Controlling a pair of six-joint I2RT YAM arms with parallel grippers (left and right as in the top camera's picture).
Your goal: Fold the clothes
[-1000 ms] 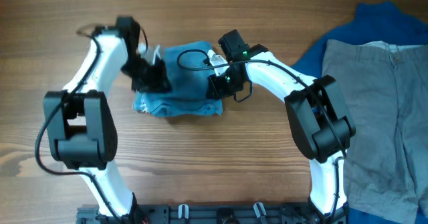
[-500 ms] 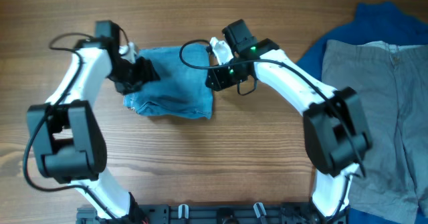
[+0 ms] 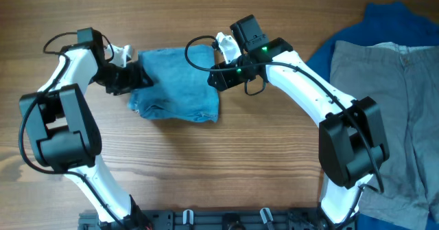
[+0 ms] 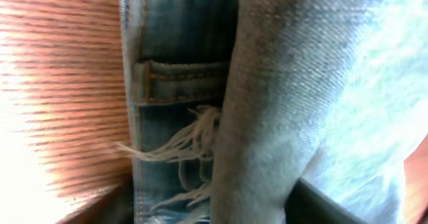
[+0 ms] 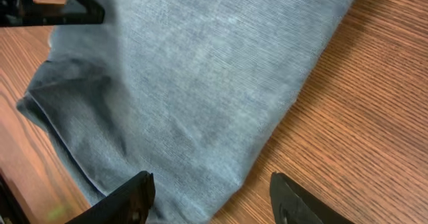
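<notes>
- Although its lower edge is uneven, the jeans (image 3: 180, 86) lie folded into a squarish bundle on the wooden table (image 3: 226, 175), a little toward 11 o'clock from the table's middle in the overhead view.
- At the bundle's 9 o'clock edge sits the left gripper (image 3: 132, 79), touching the denim. Its wrist camera is filled with cloth (a seam (image 4: 180, 71) sewn in orange thread, and white frayed threads (image 4: 177, 154)). The jaws are not closed on anything.
- At the bundle's 3 o'clock edge, near its upper corner, is the right gripper (image 3: 218, 77). Its wrist view shows both black fingers (image 5: 134, 197) spread wide, with the folded edge of the denim running down between them over bare wood. They pinch nothing.
- Well apart, at the table's 3 o'clock side, grey-khaki trousers (image 3: 391, 113) lie spread over a dark blue shirt (image 3: 384, 20), which shows at their 12 o'clock and 10 o'clock edges.
</notes>
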